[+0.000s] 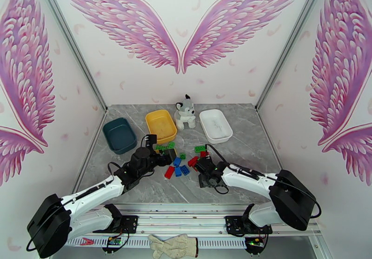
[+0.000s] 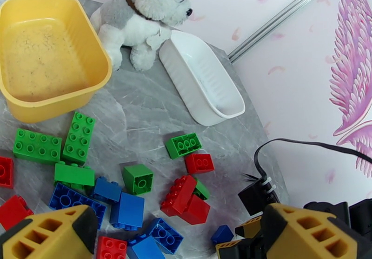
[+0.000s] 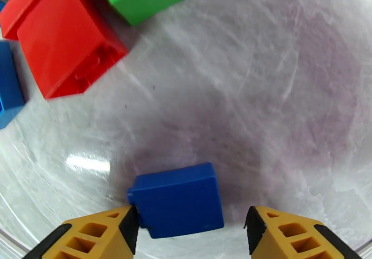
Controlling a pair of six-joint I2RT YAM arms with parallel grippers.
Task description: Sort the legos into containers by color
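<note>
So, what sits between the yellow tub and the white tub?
The plush husky, between the yellow tub and white tub; top external and left wrist views show it.

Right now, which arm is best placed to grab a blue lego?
Right: the right gripper has a blue lego between its open fingers. The left gripper hangs open above the pile.

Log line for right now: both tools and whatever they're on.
left tool: open, over brick pile | right tool: open, straddling blue brick, one pad touching

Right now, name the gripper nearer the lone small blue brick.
Right. The right gripper straddles the blue brick; the left gripper hangs over the main pile, left of it.
</note>
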